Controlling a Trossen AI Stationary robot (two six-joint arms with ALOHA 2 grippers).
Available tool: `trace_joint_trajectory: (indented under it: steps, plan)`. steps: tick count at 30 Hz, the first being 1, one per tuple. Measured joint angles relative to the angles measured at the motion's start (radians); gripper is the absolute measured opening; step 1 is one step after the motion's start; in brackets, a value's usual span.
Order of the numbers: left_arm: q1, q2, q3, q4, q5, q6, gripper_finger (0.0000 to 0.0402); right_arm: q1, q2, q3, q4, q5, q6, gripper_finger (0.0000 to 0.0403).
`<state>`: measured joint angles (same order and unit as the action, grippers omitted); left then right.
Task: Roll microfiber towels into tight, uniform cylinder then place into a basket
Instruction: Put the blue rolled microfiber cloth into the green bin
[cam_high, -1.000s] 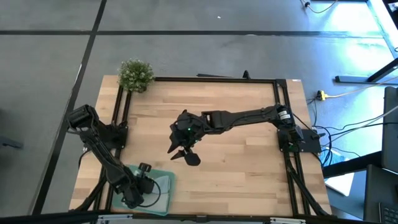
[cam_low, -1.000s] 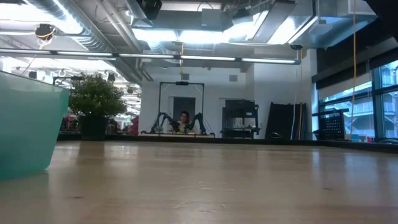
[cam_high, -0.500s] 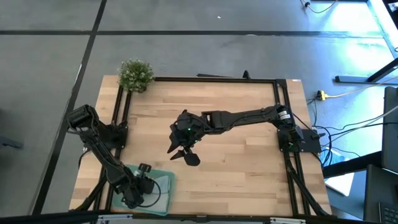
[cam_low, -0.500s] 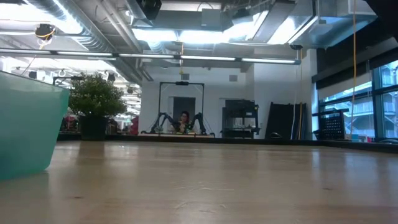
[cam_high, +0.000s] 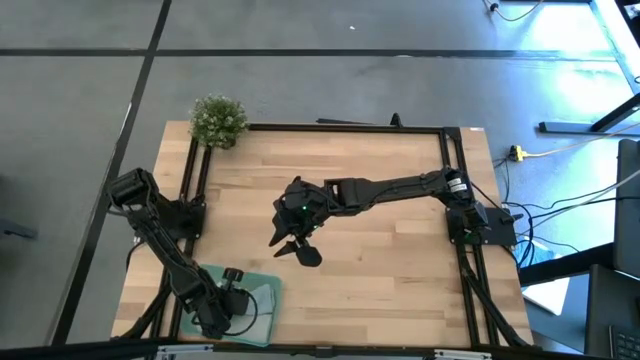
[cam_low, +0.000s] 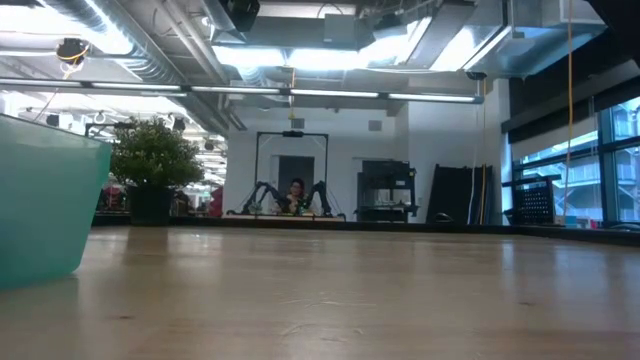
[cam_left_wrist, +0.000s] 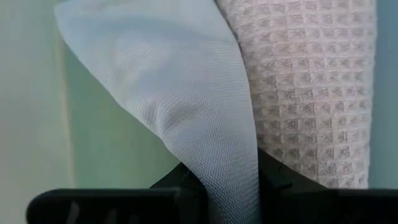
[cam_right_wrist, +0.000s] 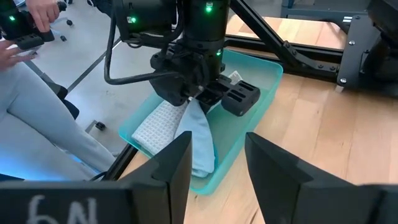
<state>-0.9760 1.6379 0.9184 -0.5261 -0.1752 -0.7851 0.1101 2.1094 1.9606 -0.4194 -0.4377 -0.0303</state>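
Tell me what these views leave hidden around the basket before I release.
- High view: the left gripper and arm cover the basket, hiding the towels.
- Low view: only one basket wall shows, cut by the edge; contents unseen.
- Left wrist view: the light blue towel fills the frame; grey towel cut off.
- Right wrist view: how tightly either towel is rolled is unclear.

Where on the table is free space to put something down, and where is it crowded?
Bare wood lies between the plant and the right gripper, and along the right frame. It is crowded at the basket, where the left gripper holds the blue towel beside the grey towel.
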Motion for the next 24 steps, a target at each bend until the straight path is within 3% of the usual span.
trace_joint_trajectory:
  steps: [9, 24]
  plan:
    - [0.000, 0.000, 0.000, -0.003, 0.006, 0.032, 0.0105, 0.000, 0.000, 0.000, 0.000, 0.000, 0.000, 0.0150]
    - [0.000, 0.000, 0.000, -0.004, 0.035, 0.056, 0.0224, 0.000, -0.001, 0.000, 0.000, 0.000, 0.000, 0.0150]
